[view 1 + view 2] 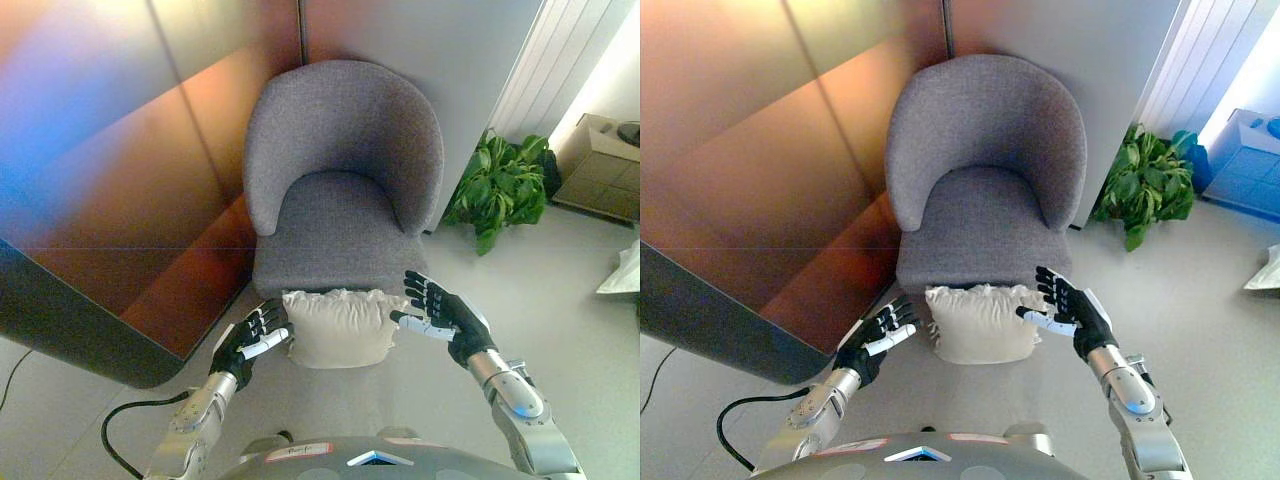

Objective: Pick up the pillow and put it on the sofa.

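Note:
A cream pillow [338, 328] with a frilled top edge stands on the floor, leaning against the front of a grey armchair [343, 180]. My left hand [253, 340] is at the pillow's left side, fingers straight, its white thumb tip just short of the edge. At the pillow's right side is my right hand [442, 315], open with fingers spread and its thumb tip at the upper right corner. Neither hand has closed on the pillow.
A dark glossy wall panel [120, 200] runs along the left of the chair. A green potted plant [502, 185] stands to the chair's right, with a beige cabinet [600, 165] behind it. Something white [622, 272] lies at the right edge.

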